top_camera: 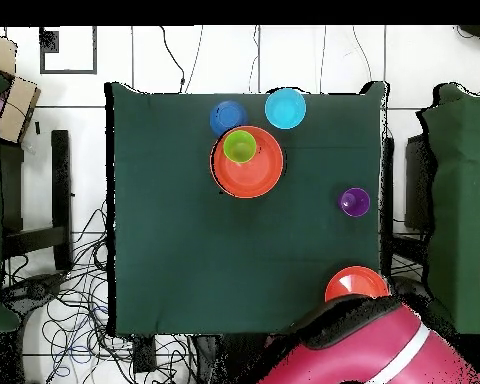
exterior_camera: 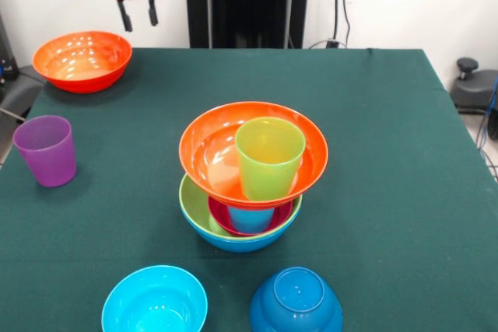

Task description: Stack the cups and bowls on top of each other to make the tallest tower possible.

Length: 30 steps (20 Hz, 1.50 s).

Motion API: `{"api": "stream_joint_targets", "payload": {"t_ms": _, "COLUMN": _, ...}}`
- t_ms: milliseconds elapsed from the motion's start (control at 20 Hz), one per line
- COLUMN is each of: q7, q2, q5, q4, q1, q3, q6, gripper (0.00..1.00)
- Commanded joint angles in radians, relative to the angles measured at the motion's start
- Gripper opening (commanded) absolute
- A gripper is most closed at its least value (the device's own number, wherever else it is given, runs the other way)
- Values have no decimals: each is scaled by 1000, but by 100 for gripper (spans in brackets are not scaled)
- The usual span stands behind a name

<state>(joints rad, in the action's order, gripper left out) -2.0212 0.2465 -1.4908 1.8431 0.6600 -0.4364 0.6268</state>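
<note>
So the tower is parked about mid-bench, a bit toward the front-view camera. From the front its layers can be picked apart: a big blue bowl at the bottom, a lime green bowl nested in it, then a small magenta bowl with a light blue cup seen in it, and an orange bowl tilted on top of that, with a lime green cup standing in it. None of the lower stuff is visible from overhead, where only the orange bowl and the green cup inside it can be made out. A cyan bowl sits upright near the front edge, and a dark blue bowl is flipped upside down next to it; overhead both are seen just beside the tower. A purple cup stands alone well off to the side, and a second orange bowl is at a far corner of the green bench. The end effector hangs in the air behind and to one side of that corner bowl, fingers spread apart, nothing held. Overhead, the arm covers it, so that's only seen from the front.
</note>
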Motion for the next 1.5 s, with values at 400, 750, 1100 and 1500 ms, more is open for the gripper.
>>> {"api": "stream_joint_targets", "payload": {"t_ms": 400, "q7": 77, "q2": 37, "q5": 94, "q4": -88, "q1": 15, "q3": 66, "q6": -68, "gripper": 100}}
{"api": "stream_joint_targets", "payload": {"t_ms": 750, "q7": 140, "q2": -44, "q5": 155, "q4": -109, "q1": 57, "q3": 99, "q6": -47, "gripper": 100}}
{"api": "stream_joint_targets", "payload": {"t_ms": 1100, "q7": 175, "q2": -74, "q5": 153, "q4": -104, "q1": 75, "q3": 98, "q6": -9, "gripper": 100}}
{"api": "stream_joint_targets", "payload": {"t_ms": 1500, "q7": 154, "q2": -111, "q5": 38, "q4": -115, "q1": 167, "q3": 71, "q6": 6, "gripper": 100}}
